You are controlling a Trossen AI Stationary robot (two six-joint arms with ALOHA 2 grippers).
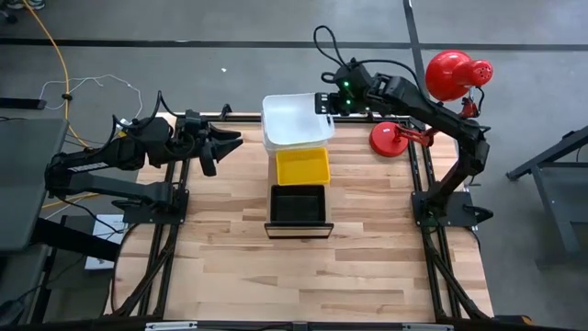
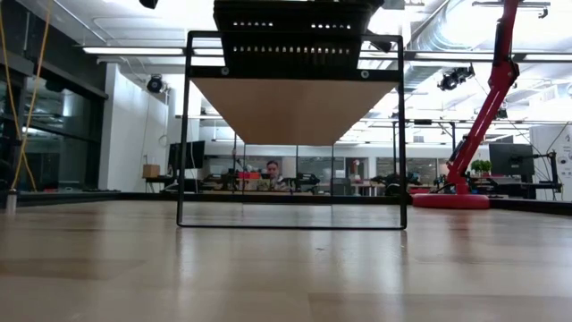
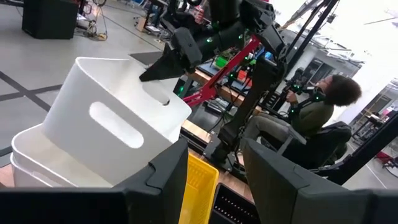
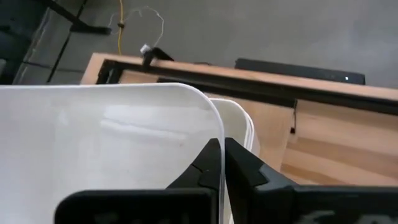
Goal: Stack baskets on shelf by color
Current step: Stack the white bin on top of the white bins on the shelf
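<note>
Background stuff: a red lamp-looking thing with a big round head (image 1: 457, 74) sits out past the right pincer (image 1: 323, 103) on its outer side, and its flat red base (image 1: 390, 140) is on the pale wooden tabletop (image 1: 367, 248) close by that same pincer. Well away from the left pincer (image 1: 223, 152), back behind its arm, a yellow cable (image 1: 57, 64) runs across the grey floor (image 1: 230, 28) with a thin white wire (image 1: 101, 85) looping beside it. In the left wrist view, a person in a green top (image 3: 311, 118) is sitting in a chair beyond the right pincer.
</note>
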